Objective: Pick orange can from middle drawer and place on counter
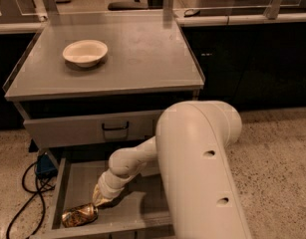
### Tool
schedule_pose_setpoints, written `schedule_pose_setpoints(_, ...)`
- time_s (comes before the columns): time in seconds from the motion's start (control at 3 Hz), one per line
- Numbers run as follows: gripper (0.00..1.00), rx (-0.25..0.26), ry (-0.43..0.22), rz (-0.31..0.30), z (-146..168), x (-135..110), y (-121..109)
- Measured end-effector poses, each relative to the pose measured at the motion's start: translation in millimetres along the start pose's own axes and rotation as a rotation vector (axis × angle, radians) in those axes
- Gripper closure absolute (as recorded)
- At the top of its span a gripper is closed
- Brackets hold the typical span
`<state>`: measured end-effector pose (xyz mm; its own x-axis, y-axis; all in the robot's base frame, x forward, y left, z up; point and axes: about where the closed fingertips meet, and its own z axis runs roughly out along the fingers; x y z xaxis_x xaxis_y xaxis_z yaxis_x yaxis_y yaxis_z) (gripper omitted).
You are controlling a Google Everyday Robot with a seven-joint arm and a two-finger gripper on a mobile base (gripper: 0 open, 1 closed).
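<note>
Camera view: looks down on a grey metal drawer cabinet, with the bulky white robot arm [202, 173] filling the lower right.
Arm pose: the thick upper link rises in the foreground. A slimmer forearm bends left and down from it into the open drawer.
Gripper: the pale two-finger gripper [102, 198] sits low near the drawer's front-left corner, its tip at the can's right end.
Grasp: cannot tell whether it holds the can or only meets it.
Orange can: the small, shiny, dented orange-gold drink can [80, 214] lies on its side in the drawer's front-left corner.
Middle drawer: the wide shallow grey metal tray [59, 193] stands open beneath a taller grey drawer front [73, 132] with a black bar handle.
Counter: the broad matte grey top [142, 54] carries a round white bowl [85, 52] left of its centre.
In the way: the forearm crosses the drawer's middle. The taller drawer front overhangs its back edge.
Beside: a black cable [28, 183] lies on the floor off the drawer's left edge.
</note>
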<state>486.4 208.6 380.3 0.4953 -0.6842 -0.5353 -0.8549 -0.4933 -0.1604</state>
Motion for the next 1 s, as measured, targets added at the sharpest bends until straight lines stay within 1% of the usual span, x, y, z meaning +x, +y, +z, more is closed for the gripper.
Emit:
schedule_pose_setpoints(0.33, 1.00, 0.104, 0.124, 0.050, -36.9, -15.4, -17.4)
schedule_pose_setpoints(0.67, 1.00, 0.272, 0.198, 0.215, -89.2, -23.9, -44.2)
schedule_pose_setpoints(1.0, 1.00, 0.492, 0.212, 0.432, -155.6, -30.8, -67.1)
